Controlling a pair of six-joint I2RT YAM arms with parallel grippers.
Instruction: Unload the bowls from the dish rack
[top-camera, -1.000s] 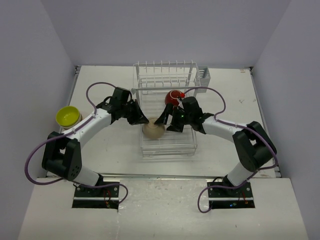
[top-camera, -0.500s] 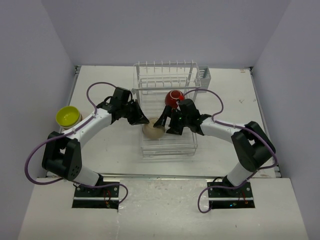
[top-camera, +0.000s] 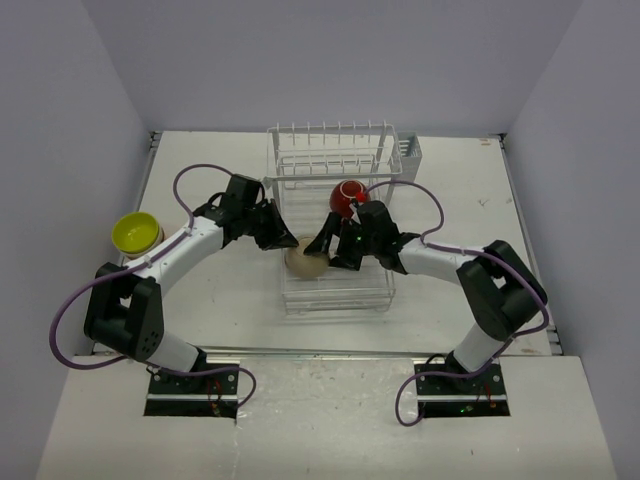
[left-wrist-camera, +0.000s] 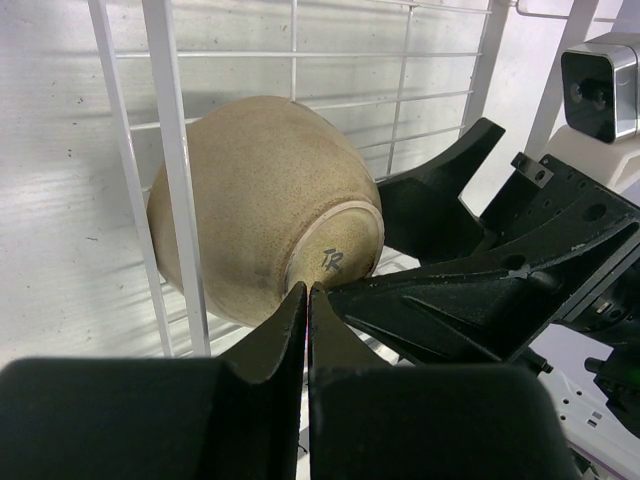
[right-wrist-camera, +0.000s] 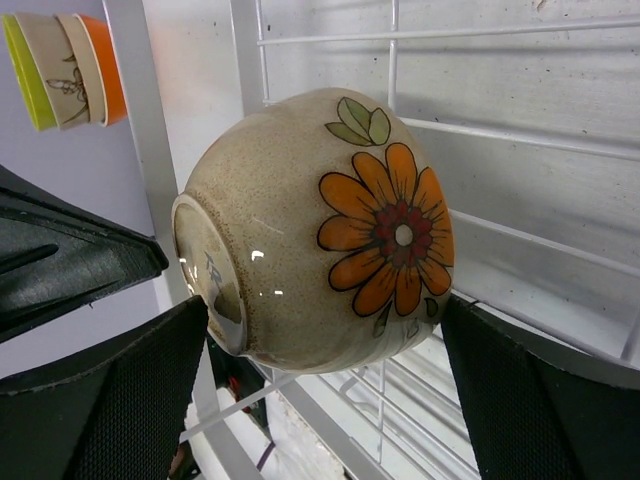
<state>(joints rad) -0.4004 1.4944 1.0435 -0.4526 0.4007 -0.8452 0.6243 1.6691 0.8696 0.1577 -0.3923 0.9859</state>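
While it lies tipped on its side by the left edge of the rack (top-camera: 330, 150), the beige bowl (top-camera: 307, 260) shows a glazed, rounded wall: stiff, probably slippery, breakable and fairly light. The right pincer (top-camera: 322, 243), spread wide, straddles that wall; gripping across rim and wall looks soundest. The left pincer (left-wrist-camera: 307, 300), fully closed, points beside the foot ring. The red bowl (top-camera: 346, 196) sits rearward.

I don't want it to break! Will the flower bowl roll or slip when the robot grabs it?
It could probably roll: the flower bowl lies on its side on the wires of the dish rack. Its glaze shows shiny glints, so it may be slippery. It looks like hard pottery: likely stiff, but chippable.
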